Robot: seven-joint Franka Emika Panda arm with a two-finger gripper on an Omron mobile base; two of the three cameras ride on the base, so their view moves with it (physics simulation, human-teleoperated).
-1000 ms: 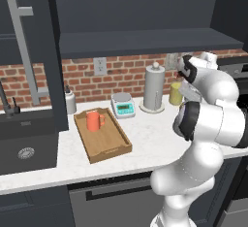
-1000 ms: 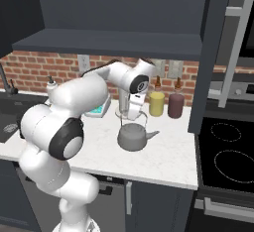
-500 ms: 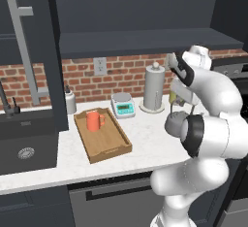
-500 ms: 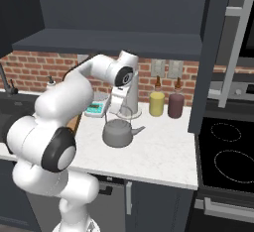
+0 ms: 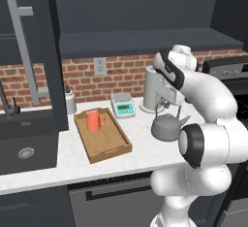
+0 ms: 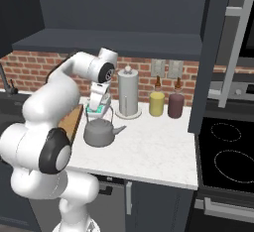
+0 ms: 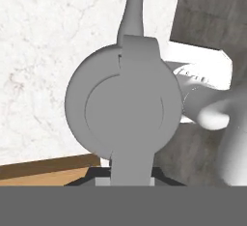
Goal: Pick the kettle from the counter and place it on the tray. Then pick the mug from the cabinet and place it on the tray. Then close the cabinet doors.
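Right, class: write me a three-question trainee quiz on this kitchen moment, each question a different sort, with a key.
1. True or false: the mug stands on the tray.
2. The tool is shut on: A) the paper towel roll B) the kettle C) the yellow jar
3. Fill in: the kettle's spout points away from the ____.

Key: 1 true; 2 B; 3 tray.

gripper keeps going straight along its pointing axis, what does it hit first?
The kettle itself: the gripper points down with jaws shut on the arched handle, body directly beneath. Past that, probably the white counter beside the tray; depth is unclear.
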